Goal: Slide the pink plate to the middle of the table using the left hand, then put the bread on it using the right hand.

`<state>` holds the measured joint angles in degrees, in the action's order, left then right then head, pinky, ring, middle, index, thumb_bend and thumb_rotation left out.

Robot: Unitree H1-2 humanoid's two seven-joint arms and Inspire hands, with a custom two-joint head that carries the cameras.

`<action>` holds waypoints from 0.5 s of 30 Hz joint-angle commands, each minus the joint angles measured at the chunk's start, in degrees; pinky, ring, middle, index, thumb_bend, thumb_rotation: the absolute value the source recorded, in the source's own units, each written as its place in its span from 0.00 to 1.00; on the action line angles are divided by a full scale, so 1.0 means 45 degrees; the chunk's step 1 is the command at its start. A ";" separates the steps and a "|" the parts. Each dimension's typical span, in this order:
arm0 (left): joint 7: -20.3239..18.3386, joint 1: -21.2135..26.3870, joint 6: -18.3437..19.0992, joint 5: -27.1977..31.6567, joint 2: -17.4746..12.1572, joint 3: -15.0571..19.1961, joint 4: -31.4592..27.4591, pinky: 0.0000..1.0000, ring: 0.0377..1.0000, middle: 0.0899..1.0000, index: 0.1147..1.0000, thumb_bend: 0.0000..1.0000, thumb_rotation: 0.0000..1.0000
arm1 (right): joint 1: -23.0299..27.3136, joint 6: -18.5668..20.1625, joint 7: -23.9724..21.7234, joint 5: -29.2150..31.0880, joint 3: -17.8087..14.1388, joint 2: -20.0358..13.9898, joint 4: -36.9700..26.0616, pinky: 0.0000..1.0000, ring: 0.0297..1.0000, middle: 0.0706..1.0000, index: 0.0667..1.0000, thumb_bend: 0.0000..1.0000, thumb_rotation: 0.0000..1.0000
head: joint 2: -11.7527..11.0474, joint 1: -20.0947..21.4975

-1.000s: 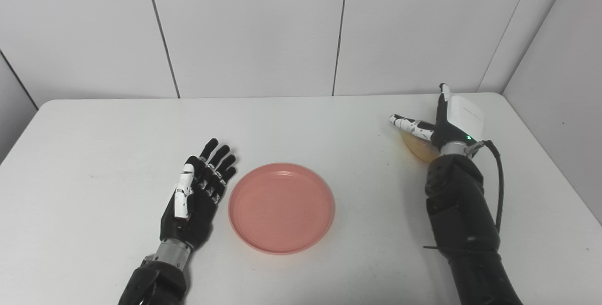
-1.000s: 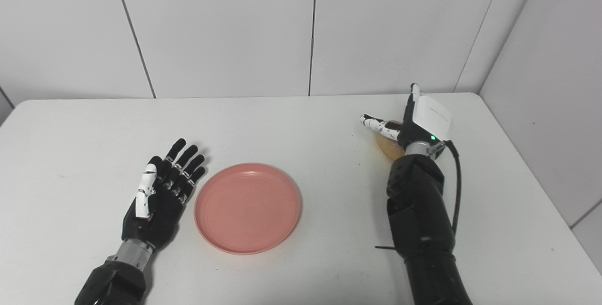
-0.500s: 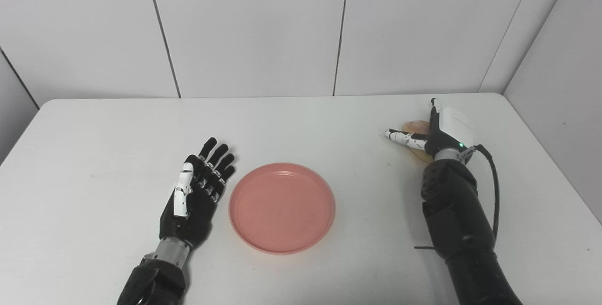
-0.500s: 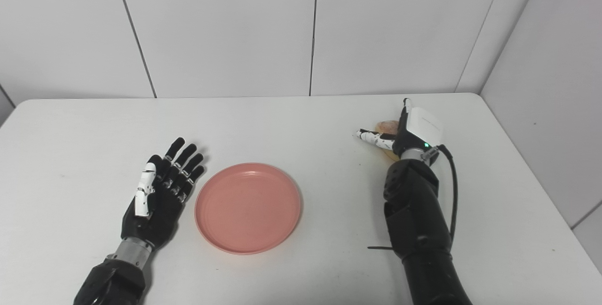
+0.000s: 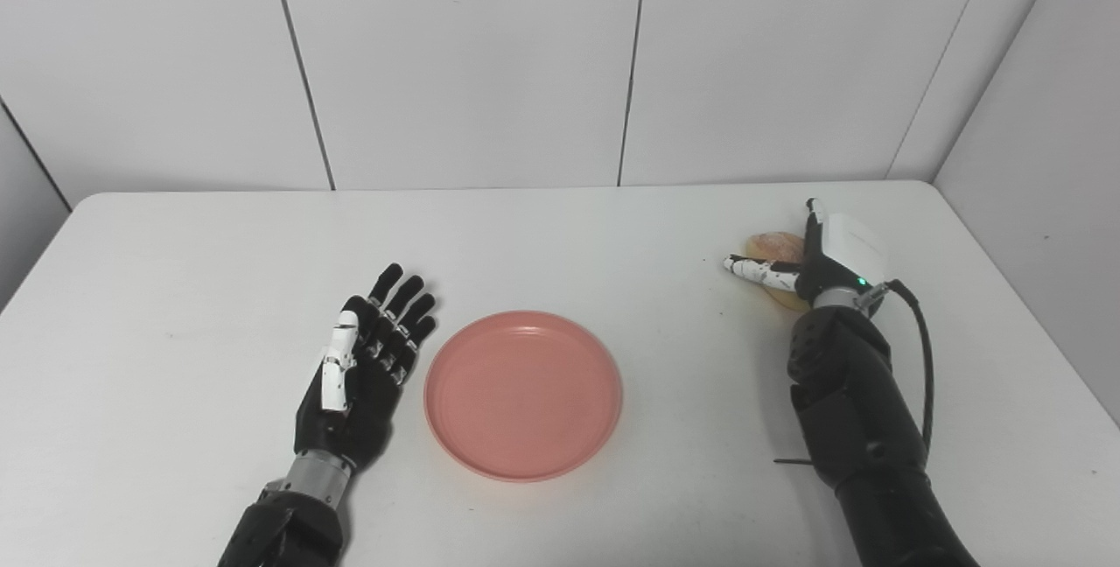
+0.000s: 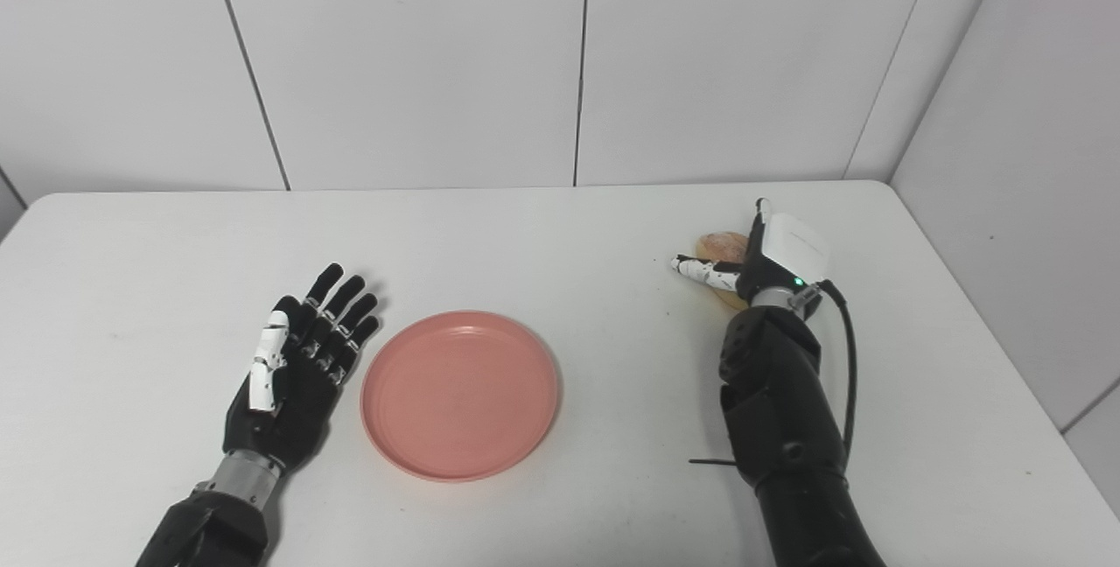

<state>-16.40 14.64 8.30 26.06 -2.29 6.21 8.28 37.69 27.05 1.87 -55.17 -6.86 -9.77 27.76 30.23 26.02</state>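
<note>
The plate (image 5: pixel 523 394) already sits near the table's (image 5: pixel 175 234) middle, so my left hand's (image 5: pixel 357 374) share looks done; it lies flat just left of the rim, fingers spread, holding nothing. My right hand (image 5: pixel 818 262) is at the bread (image 5: pixel 773 246) on the far right, thumb out across it, fingers hidden (whether they grip, I cannot tell). The bread is not yet on the plate. Bare tabletop lies between them; the right edge is near.

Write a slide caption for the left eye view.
Left robot hand rests open beside the pink plate; right robot hand reaches around the bread.
</note>
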 commanded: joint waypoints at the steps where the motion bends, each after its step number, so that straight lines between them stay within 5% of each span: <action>1: 0.0023 -0.0547 0.0228 -0.0031 -0.0071 0.0046 0.0582 0.98 0.94 0.94 0.93 0.31 1.00 | 0.0703 -0.0032 0.0355 -0.0166 -0.0063 -0.0257 -0.0059 0.77 0.85 0.89 0.94 1.00 0.59 | 0.0007 0.0000; 15: 0.0079 -0.0555 0.0283 -0.0003 -0.0057 0.0081 0.0535 0.98 0.94 0.94 0.93 0.32 1.00 | 0.0991 -0.0032 0.0434 0.0527 -0.0228 -0.0292 0.0617 0.65 0.77 0.82 0.87 0.99 0.55 | 0.0031 -0.0003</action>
<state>-16.33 14.63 8.31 26.09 -2.29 6.35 8.29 39.68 27.05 3.23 -53.51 -7.64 -10.24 30.71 30.32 26.02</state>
